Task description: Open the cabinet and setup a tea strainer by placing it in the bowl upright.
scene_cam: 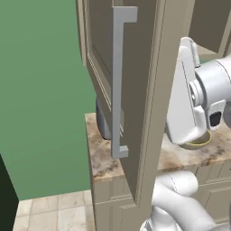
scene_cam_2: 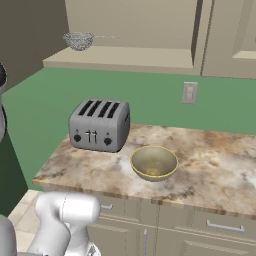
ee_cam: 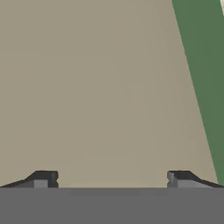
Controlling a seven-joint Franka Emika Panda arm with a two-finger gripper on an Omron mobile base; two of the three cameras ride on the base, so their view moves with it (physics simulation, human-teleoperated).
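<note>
Cabinet panel faces the gripper, spread wide, holding nothing.

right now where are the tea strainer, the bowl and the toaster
tea strainer (scene_cam_2: 79, 41), right base view, on its mesh basket, on the cabinet shelf
bowl (scene_cam_2: 154, 162), right base view, on its inside
toaster (scene_cam_2: 99, 125), right base view, on its front face

Strainer on cabinet shelf
</note>
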